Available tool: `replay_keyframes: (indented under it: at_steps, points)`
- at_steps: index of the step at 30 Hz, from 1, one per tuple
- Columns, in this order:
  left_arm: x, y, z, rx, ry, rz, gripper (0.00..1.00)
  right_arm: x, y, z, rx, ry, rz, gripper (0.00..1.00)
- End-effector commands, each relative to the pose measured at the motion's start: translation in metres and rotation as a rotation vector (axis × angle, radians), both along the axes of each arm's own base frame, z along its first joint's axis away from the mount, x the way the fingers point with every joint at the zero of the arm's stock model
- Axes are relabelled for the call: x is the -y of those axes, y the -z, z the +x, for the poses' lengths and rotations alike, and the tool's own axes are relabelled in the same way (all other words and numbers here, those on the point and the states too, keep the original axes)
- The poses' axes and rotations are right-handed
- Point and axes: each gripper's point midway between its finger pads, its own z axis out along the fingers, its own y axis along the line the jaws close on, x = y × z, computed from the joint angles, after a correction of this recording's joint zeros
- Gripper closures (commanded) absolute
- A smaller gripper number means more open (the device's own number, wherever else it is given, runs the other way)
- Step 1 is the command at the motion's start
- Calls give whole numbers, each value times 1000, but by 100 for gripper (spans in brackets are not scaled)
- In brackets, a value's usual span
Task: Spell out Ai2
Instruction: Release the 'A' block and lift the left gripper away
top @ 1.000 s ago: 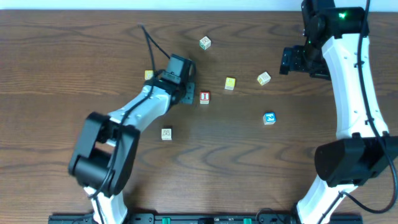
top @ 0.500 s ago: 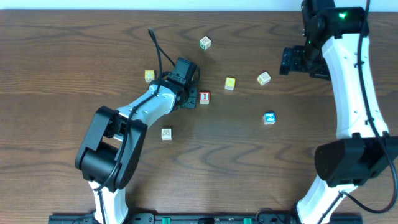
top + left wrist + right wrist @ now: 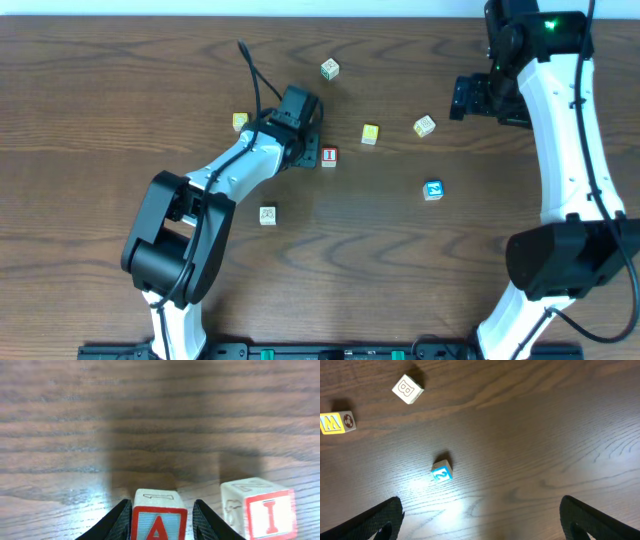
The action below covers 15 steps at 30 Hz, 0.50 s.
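My left gripper [image 3: 302, 150] is opening around the A block [image 3: 159, 519], a white cube with a red-framed white face. It has set the block down on the table, just left of the red I block [image 3: 329, 156], which also shows in the left wrist view [image 3: 260, 507]; a narrow gap separates them. The blue 2 block [image 3: 432, 190] lies to the right and shows in the right wrist view [image 3: 441, 471]. My right gripper [image 3: 470, 97] is open and empty, high above the table at the back right [image 3: 482, 525].
Loose blocks lie around: one at the back [image 3: 330, 68], a yellow one at the left [image 3: 240, 121], a yellow one [image 3: 370, 134], a B block [image 3: 424, 125], and a pale one nearer the front [image 3: 267, 215].
My left gripper has opened slightly around the A block. The right arm has not moved.
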Motion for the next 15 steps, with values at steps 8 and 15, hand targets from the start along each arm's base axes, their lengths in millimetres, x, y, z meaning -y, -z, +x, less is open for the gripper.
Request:
replay_keyframes:
  at_steps: [8,15]
  points:
    - [-10,-40,15,19,10,109,67,5,-7,-1,12,2,-14,1]
    - [-55,-37,5,-11,82,373,66,5,-6,-2,10,2,-14,1]
